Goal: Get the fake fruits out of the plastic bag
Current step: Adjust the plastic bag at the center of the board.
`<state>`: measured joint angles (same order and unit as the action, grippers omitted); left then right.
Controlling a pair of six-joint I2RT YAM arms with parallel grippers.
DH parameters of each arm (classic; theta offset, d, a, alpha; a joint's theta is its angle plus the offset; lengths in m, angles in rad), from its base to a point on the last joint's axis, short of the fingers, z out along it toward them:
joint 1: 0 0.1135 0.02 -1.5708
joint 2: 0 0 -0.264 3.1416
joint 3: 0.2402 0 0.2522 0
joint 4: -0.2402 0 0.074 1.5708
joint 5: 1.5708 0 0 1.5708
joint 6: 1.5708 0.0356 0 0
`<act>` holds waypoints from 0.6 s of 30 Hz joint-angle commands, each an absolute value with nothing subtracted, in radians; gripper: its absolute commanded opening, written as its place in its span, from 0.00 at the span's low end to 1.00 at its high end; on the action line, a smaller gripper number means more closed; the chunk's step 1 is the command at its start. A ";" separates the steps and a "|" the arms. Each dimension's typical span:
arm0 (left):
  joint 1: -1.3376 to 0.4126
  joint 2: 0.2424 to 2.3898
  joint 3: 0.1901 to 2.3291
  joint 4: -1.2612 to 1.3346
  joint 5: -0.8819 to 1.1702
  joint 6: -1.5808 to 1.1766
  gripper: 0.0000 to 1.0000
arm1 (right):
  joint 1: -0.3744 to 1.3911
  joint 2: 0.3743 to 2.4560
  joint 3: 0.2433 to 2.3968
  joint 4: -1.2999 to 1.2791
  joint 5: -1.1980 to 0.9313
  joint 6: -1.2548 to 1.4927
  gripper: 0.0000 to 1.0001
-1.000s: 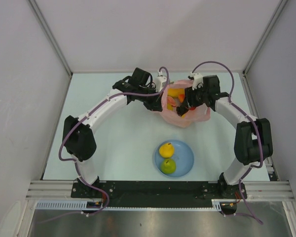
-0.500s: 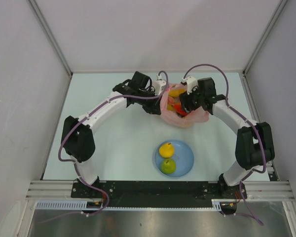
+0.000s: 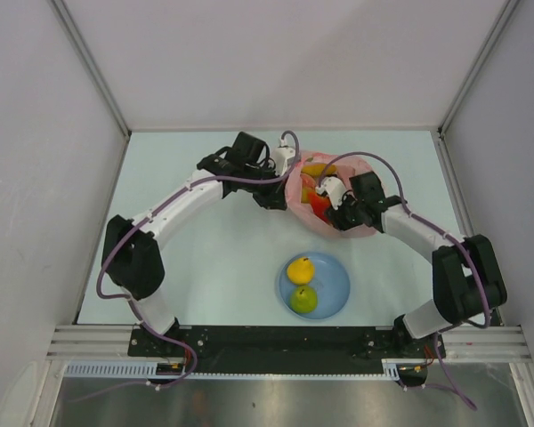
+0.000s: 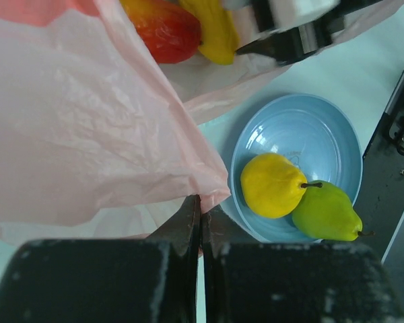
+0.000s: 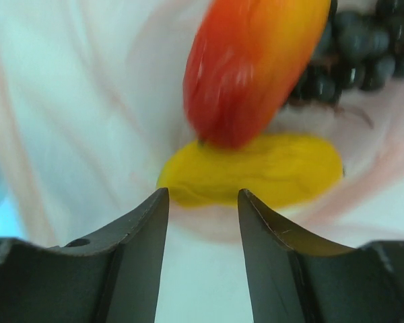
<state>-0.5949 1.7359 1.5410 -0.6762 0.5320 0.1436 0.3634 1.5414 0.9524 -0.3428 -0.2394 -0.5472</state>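
Glossy fake fruits (image 5: 256, 67) are sitting inside the plastic bag (image 4: 87, 134) toward the table's (image 3: 205, 258) far edge, right of centre: light, hard, probably slippery. Left hand (image 4: 200, 225) is pinching the limp bag rim. Right hand (image 5: 202, 222) is hovering jaws apart, empty, and the yellow fruit (image 5: 256, 171) wants gripping across its narrow width.

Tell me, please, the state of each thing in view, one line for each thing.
plastic bag, mouth open, edge pinched.
left gripper, shut on the plastic bag.
right gripper, open, empty, reaching into the bag.
red-orange fruit, inside the bag.
long yellow fruit, inside the bag.
grape bunch, inside the bag.
blue plate, holds two fruits.
round yellow fruit, on the plate.
green pear, on the plate.
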 commanded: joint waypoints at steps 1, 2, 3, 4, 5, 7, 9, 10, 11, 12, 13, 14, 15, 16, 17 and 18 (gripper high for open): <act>-0.598 1.678 1.519 -0.664 0.528 0.179 0.00 | 0.341 1.399 0.904 -0.454 -0.235 -0.647 0.49; -0.598 1.681 1.519 -0.663 0.528 0.179 0.00 | 0.334 1.397 0.897 -0.459 -0.236 -0.653 0.49; -0.598 1.683 1.522 -0.661 0.528 0.179 0.00 | 0.327 1.397 0.899 -0.459 -0.244 -0.655 0.49; -0.598 1.690 1.525 -0.661 0.534 0.176 0.00 | 0.321 1.402 0.900 -0.450 -0.247 -0.658 0.49; -0.598 1.700 1.535 -0.663 0.535 0.176 0.00 | 0.308 1.402 0.908 -0.443 -0.252 -0.667 0.49; -0.598 1.712 1.549 -0.664 0.541 0.173 0.00 | 0.302 1.393 0.917 -0.416 -0.270 -0.724 0.48; -0.598 1.727 1.568 -0.670 0.541 0.179 0.01 | 0.296 1.361 0.925 -0.370 -0.300 -0.788 0.49; -0.598 1.730 1.572 -0.670 0.535 0.186 0.01 | 0.298 1.350 0.930 -0.323 -0.311 -0.858 0.50; -0.598 1.735 1.574 -0.673 0.534 0.189 0.00 | 0.295 1.345 0.933 -0.301 -0.321 -0.888 0.52; -0.598 1.743 1.578 -0.676 0.534 0.189 0.00 | 0.293 1.351 0.945 -0.284 -0.345 -0.922 0.52; -0.598 1.746 1.585 -0.678 0.537 0.189 0.00 | 0.293 1.358 0.951 -0.263 -0.357 -0.946 0.52; -0.598 1.747 1.586 -0.680 0.543 0.186 0.00 | 0.293 1.367 0.959 -0.255 -0.365 -0.987 0.52; -0.598 1.747 1.588 -0.678 0.546 0.183 0.01 | 0.295 1.393 0.974 -0.247 -0.382 -0.997 0.51; -0.598 1.747 1.589 -0.677 0.546 0.178 0.00 | 0.293 1.408 0.982 -0.233 -0.385 -1.006 0.51; -0.598 1.747 1.591 -0.673 0.545 0.178 0.00 | 0.293 1.426 0.989 -0.227 -0.387 -1.026 0.51; -0.598 1.746 1.591 -0.675 0.545 0.176 0.01 | 0.293 1.462 0.997 -0.224 -0.393 -1.034 0.50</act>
